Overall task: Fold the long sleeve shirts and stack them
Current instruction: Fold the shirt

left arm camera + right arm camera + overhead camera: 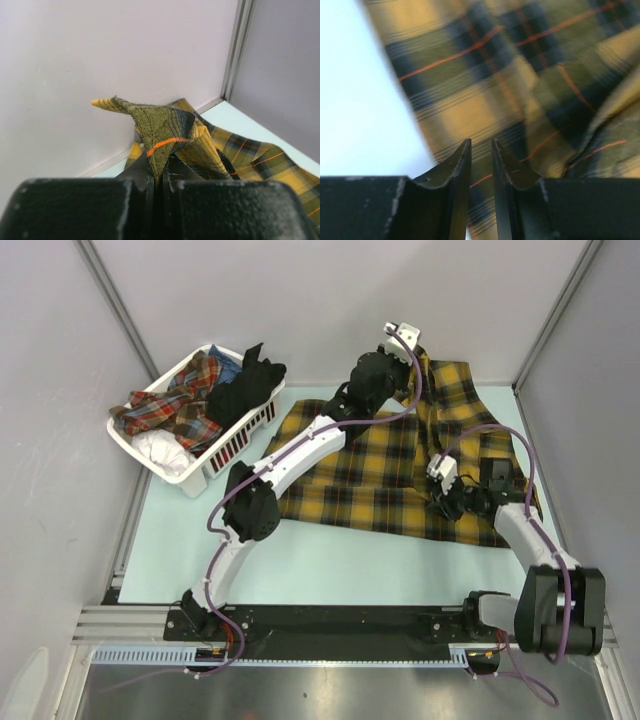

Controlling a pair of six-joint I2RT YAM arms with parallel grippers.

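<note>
A mustard-yellow and black plaid long sleeve shirt [380, 465] lies spread over the middle and right of the table. My left gripper [408, 348] is at the far back, shut on a raised peak of this shirt [165, 127]; the cloth runs down between its fingertips [161, 167] and drapes to the table below. My right gripper [447, 502] sits low over the shirt's right part. Its jaws [481, 145] stand a narrow gap apart, and the plaid cloth [520, 75] shows beyond them, blurred, with none of it visibly pinched.
A white slatted basket [232, 448] stands at the back left, holding a red plaid garment [170, 405], a black one [245, 385] and a white one [165, 450]. Grey walls enclose the table; the back wall [100, 60] is close behind my left gripper.
</note>
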